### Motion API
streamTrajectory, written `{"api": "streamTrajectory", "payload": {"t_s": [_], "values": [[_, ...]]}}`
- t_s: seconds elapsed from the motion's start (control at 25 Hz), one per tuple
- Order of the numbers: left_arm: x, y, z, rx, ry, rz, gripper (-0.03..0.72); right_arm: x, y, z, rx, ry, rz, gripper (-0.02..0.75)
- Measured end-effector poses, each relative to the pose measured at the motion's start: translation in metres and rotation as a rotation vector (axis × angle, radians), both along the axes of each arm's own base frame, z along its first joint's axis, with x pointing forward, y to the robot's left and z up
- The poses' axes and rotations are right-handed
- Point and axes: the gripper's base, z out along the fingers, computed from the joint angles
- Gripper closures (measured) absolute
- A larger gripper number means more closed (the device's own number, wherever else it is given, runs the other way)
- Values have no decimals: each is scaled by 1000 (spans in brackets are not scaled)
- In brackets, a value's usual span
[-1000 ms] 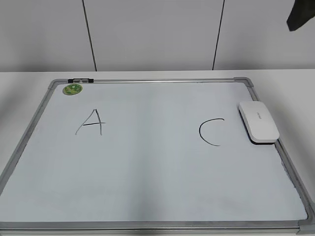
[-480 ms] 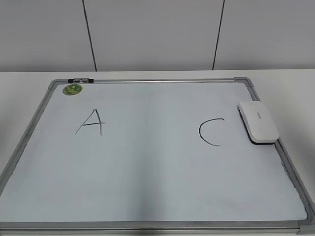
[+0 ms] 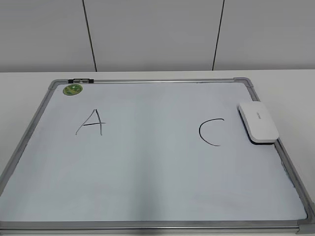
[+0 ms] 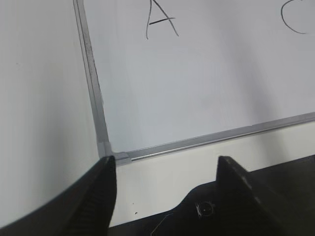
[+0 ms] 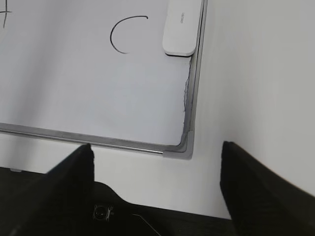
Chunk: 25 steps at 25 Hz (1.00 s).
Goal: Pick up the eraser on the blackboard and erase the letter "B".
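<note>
The blackboard (image 3: 147, 167) is a white board with a silver frame, flat on the table. The white eraser (image 3: 258, 122) lies at its right edge, beside the "C" (image 3: 210, 132); it also shows in the right wrist view (image 5: 182, 27). The "A" (image 3: 90, 123) is at the left. No letter "B" shows; the board between "A" and "C" is blank. My left gripper (image 4: 165, 164) is open and empty over the table, just off the board's near left corner. My right gripper (image 5: 156, 150) is open and empty, just off the near right corner. Neither gripper shows in the exterior view.
A round green sticker (image 3: 73, 89) sits at the board's far left corner, next to a small black clip (image 3: 80, 80) on the frame. The white table (image 3: 275, 81) surrounds the board. A white panelled wall stands behind.
A dark piece of an arm at the top right of the exterior view one second ago has left the frame. The eraser and the board have not moved.
</note>
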Motion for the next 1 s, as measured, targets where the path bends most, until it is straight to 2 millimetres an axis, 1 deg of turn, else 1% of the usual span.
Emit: {"api": "streamTrajectory", "payload": {"t_s": [0.08, 0.16, 0.28, 0.32, 0.36, 0.48, 0.52, 0.56, 0.6, 0.68, 0.72, 0.88, 1.0], "values": [[-12, 0, -10, 0, -7, -1, 219, -12, -1, -11, 3, -11, -3, 146], [-24, 0, -20, 0, -20, 0, 219, -19, -1, -19, 5, -14, -4, 146], [-37, 0, -41, -3, -12, 3, 219, -33, -3, -41, -7, -12, -13, 146], [-40, 0, -49, 5, -1, 5, 219, -35, -4, -47, -12, -4, -17, 146], [-42, 1, -57, 14, 11, 8, 219, -36, -5, -48, -17, -6, -19, 146], [-47, 3, -75, 33, 33, 17, 219, -40, -10, -67, -51, 20, -69, 146], [-48, 3, -81, 36, 45, 18, 219, -40, -10, -67, -51, 20, -69, 146], [-49, 4, -84, 35, 54, 24, 219, -40, -15, -77, -66, 50, -131, 146], [-49, 4, -86, 40, 61, 30, 219, -39, -15, -78, -64, 54, -134, 146], [-48, 6, -86, 52, 42, 44, 219, -37, -17, -94, -79, 106, -165, 146], [-47, 7, -86, 61, 32, 54, 219, -37, -17, -97, -80, 120, -169, 146], [-43, 12, -86, 106, -14, 80, 219, -36, -17, -100, -79, 124, -173, 147], [-39, 12, -90, 108, -43, 90, 219, -32, -17, -101, -75, 85, -174, 148]]}}
